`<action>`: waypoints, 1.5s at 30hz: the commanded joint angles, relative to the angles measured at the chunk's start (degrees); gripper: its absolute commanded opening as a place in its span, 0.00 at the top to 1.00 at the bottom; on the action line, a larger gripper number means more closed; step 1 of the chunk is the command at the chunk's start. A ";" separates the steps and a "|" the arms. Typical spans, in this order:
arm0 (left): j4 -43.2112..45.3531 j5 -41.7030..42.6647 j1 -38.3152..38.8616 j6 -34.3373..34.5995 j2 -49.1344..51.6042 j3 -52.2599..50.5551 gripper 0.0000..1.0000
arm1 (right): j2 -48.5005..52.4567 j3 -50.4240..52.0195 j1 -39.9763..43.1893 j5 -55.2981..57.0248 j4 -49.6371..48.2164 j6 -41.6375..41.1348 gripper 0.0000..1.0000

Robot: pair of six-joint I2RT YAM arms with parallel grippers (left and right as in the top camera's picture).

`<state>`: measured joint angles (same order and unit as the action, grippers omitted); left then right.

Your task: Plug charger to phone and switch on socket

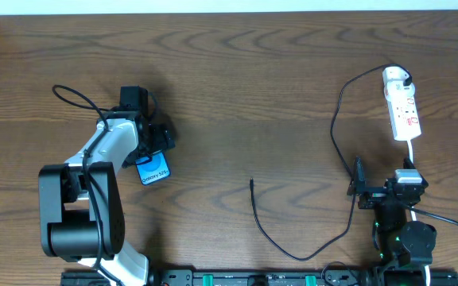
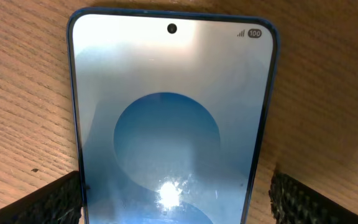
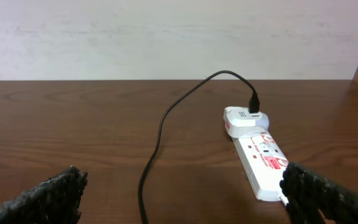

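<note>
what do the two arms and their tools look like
left arm: white curved shell, bulky black base, thin black cable looping off it. right arm: compact, mostly black, small green lights. left pads and right pads: black, rough, grainy.

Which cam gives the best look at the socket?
Right wrist: the socket lies close ahead, the white plug seated at its far end, red marks visible. Overhead shows it small and top-down. Left wrist shows none of it, just the phone.

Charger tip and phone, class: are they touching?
Apart. The overhead view shows a wide stretch of table between the charger tip and the phone.
</note>
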<state>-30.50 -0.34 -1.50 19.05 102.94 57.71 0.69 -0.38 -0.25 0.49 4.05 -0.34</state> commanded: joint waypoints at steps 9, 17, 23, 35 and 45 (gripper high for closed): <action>-1.75 -1.77 -0.13 -1.68 0.81 -1.88 0.13 | -0.37 0.07 -0.39 0.44 0.24 0.81 0.01; -2.21 -1.64 -0.13 -1.68 0.81 -1.88 0.12 | -0.37 0.07 -0.39 0.44 0.24 0.81 0.01; -3.06 -1.62 -0.13 -1.62 0.81 -1.88 0.12 | -0.37 0.07 -0.39 0.44 0.24 0.81 0.01; -3.04 -1.64 -0.13 -1.64 0.81 -1.88 0.12 | -0.37 0.07 -0.39 0.44 0.24 0.81 0.01; -2.84 -1.64 -0.13 -1.66 0.81 -1.88 0.26 | -0.37 0.07 -0.39 0.44 0.24 0.81 0.01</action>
<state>-32.75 -0.34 -1.48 17.96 102.63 57.71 0.69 -0.38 -0.25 0.49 4.05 -0.34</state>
